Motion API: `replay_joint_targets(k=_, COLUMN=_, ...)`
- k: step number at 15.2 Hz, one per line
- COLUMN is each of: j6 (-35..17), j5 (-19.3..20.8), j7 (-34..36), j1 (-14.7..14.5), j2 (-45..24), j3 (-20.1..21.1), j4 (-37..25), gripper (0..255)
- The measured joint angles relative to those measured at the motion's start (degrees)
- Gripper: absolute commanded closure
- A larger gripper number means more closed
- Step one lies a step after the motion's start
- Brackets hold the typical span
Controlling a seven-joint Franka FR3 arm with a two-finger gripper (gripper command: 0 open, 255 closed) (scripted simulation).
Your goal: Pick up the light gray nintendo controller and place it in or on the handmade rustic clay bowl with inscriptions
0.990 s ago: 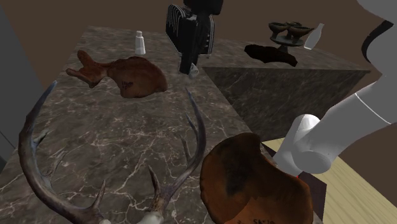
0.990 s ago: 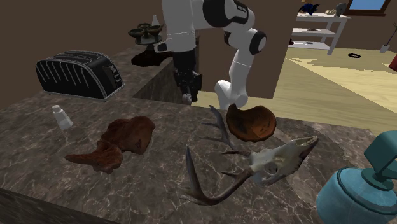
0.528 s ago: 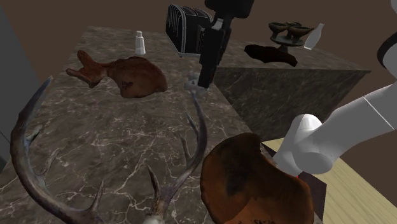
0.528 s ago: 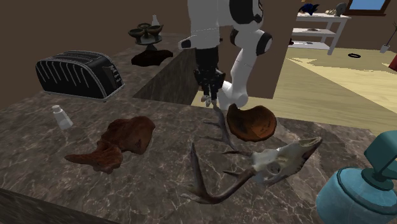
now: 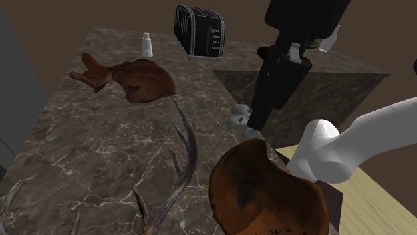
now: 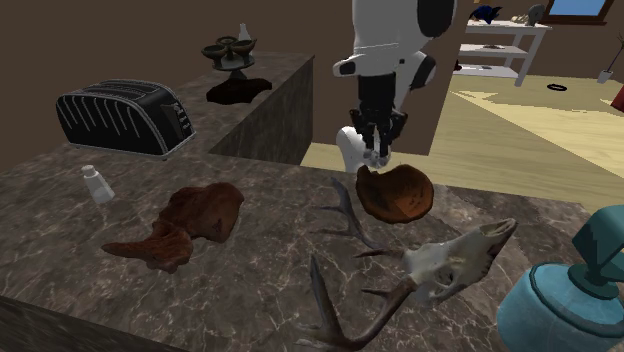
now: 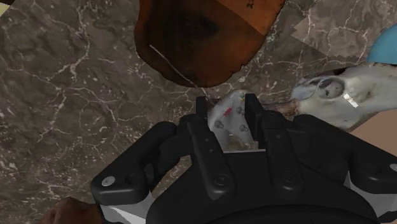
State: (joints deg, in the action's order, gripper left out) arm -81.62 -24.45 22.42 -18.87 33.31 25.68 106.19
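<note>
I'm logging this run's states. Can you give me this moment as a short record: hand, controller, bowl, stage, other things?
hand: shut on the controller, raised above the counter
controller: light grey, clasped in the hand
bowl: brown, empty, on the counter, close to the hand
stage: controller carried, not yet placed
other: antlered skull, toaster, shaker

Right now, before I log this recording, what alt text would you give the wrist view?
The black gripper clasps a light grey controller between its fingers, above a dark marbled counter. Just beyond the fingertips lies a rough brown bowl, with a pale animal skull off to one side.
</note>
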Motion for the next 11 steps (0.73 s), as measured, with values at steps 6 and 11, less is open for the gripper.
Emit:
replay_joint_targets(k=6, j6=0.13, j5=-3.19, j7=6.43, j1=-1.94, j2=3.24, j3=4.52, j4=0.48, gripper=255)
replay_joint_targets(k=11, j6=-3.01, j5=-4.14, j7=5.55, j1=-2.53, j2=5.40, j3=5.01, j4=5.76, gripper=255)
